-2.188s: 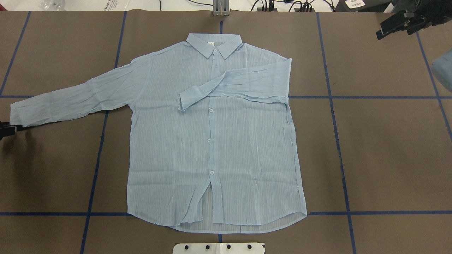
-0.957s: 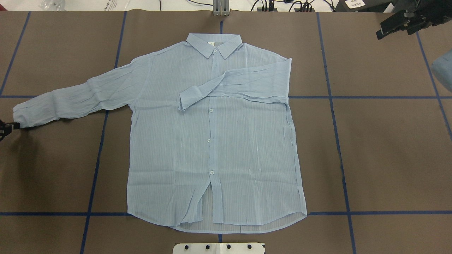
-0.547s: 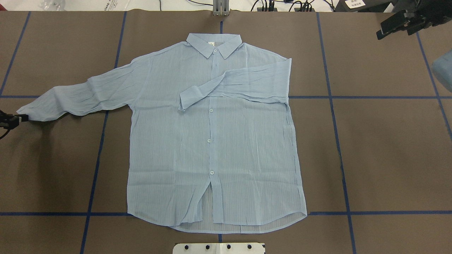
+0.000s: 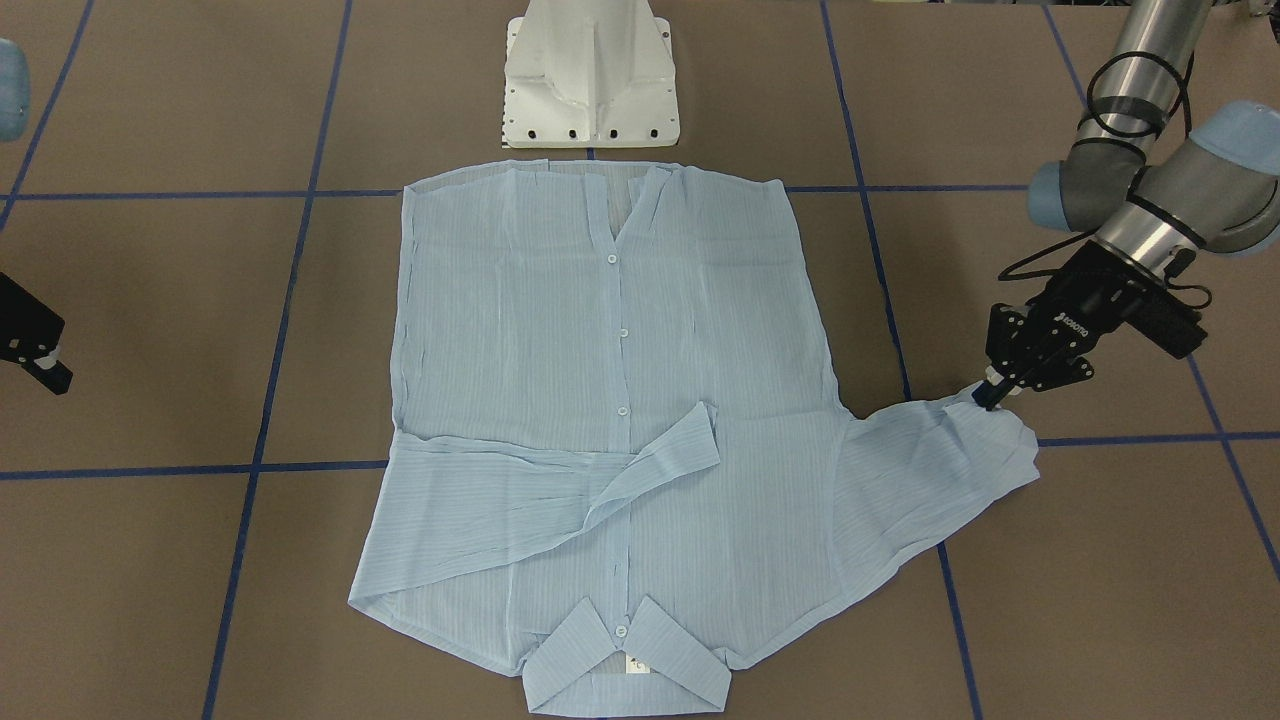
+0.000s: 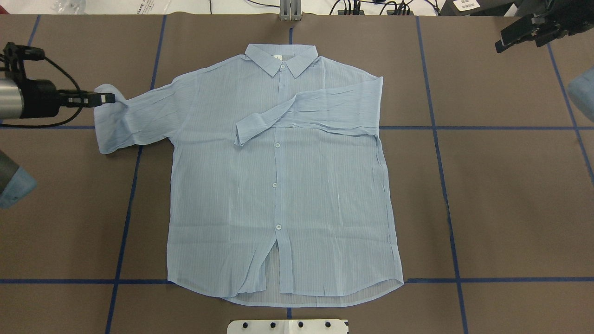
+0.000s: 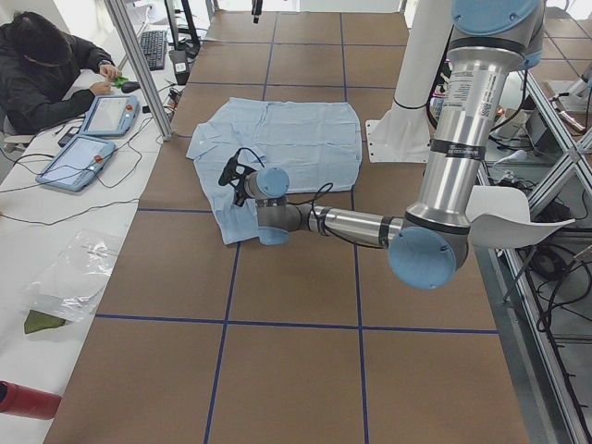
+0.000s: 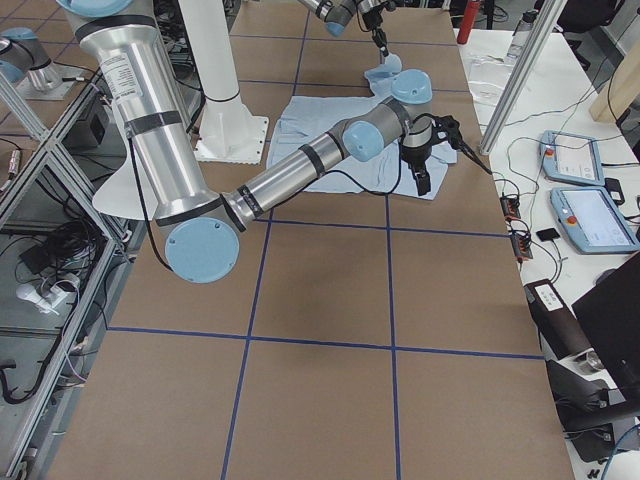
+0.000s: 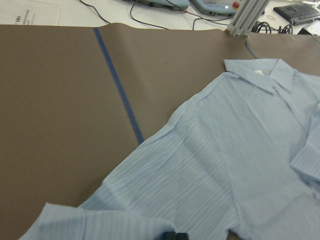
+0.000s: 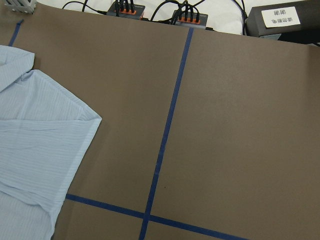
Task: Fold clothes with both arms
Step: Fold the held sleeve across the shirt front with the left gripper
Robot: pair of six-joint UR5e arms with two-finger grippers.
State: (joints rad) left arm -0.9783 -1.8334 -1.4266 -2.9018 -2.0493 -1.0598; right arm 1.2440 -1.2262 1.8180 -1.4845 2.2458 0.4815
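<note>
The light blue shirt (image 5: pixel 278 185) lies flat, front up, collar at the table's far side; it also shows in the front view (image 4: pixel 600 330). Its right sleeve (image 5: pixel 325 111) is folded across the chest. My left gripper (image 5: pixel 106 98) is shut on the cuff of the left sleeve (image 5: pixel 127 118) and holds it raised, with the sleeve bunched beside the shoulder. In the front view this gripper (image 4: pixel 990 397) pinches the sleeve's end (image 4: pixel 940 460). My right gripper (image 5: pixel 517 37) is open and empty, far off the shirt near the table's far right corner.
The white pedestal base (image 4: pixel 590 80) stands at the near edge by the shirt's hem. Blue tape lines (image 5: pixel 445 185) grid the brown table. An aluminium post (image 5: pixel 290 11) and cables sit at the far edge. An operator (image 6: pixel 46 74) sits beyond it.
My left gripper has lifted the left cuff and carried it toward the far side and inward to the shirt. The sleeve went from stretched out to bunched. The right arm has hardly moved.
</note>
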